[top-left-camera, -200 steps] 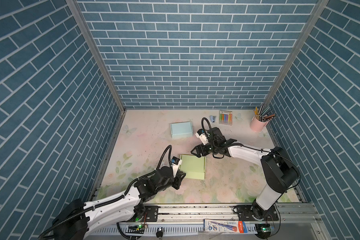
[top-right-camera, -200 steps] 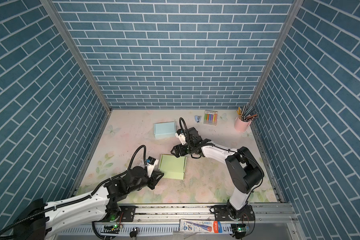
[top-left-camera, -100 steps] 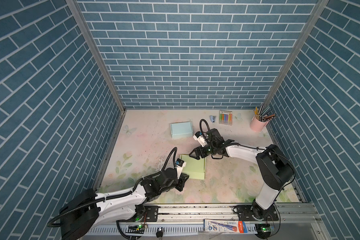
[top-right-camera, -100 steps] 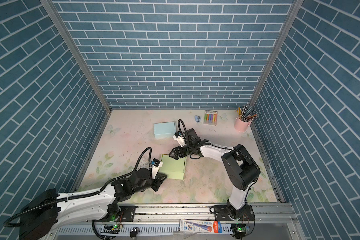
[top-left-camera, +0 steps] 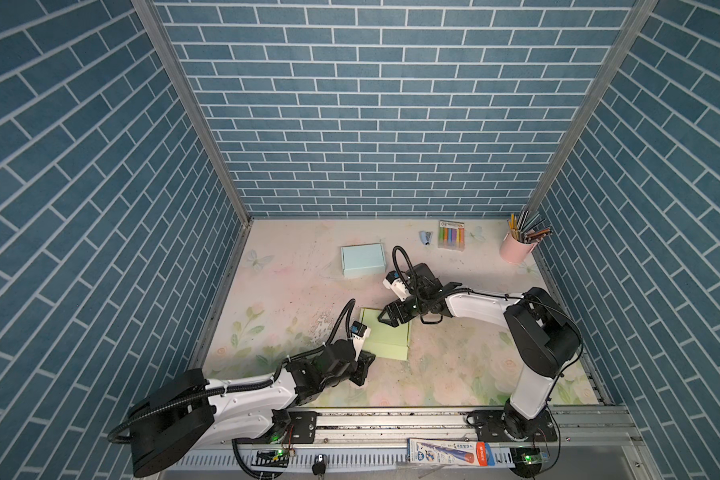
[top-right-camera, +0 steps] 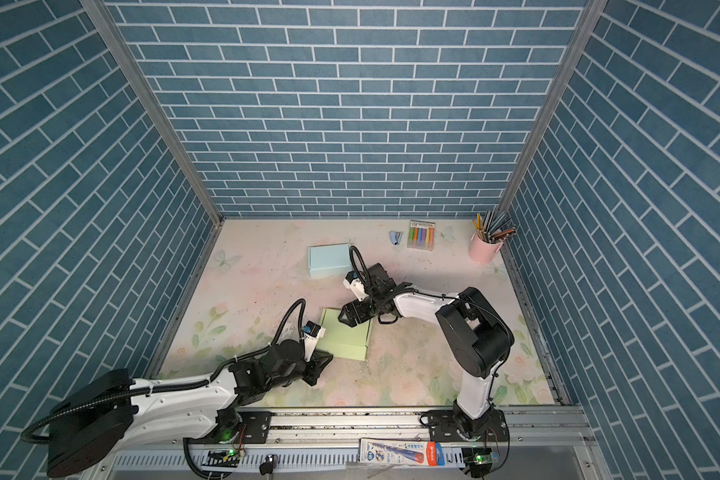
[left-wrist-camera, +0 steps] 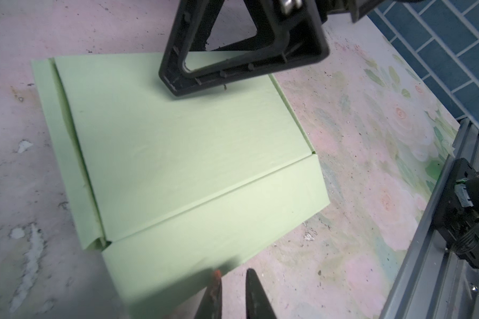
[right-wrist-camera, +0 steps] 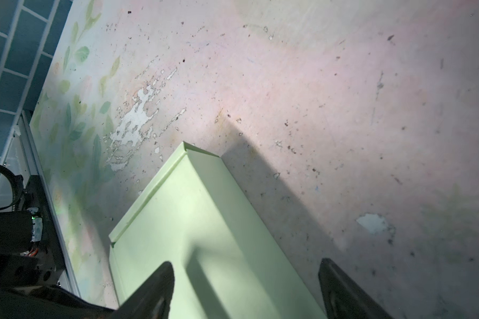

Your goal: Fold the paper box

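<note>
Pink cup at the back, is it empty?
No, the pink cup holds a bunch of pencils sticking out of its top.

Two robot arms, the left arm (top-left-camera: 250,401) and the right arm (top-left-camera: 479,309), wore glossy white link shells between bulky black joint housings. A ribbed black hose (top-left-camera: 246,384) lay along the left arm's shell, while a thin black cable (top-left-camera: 408,264) looped beside a small white camera block (top-left-camera: 395,286) on the right. The right gripper (top-left-camera: 385,316) bore matte black fingers (left-wrist-camera: 302,47) shaped as open triangles.
</note>
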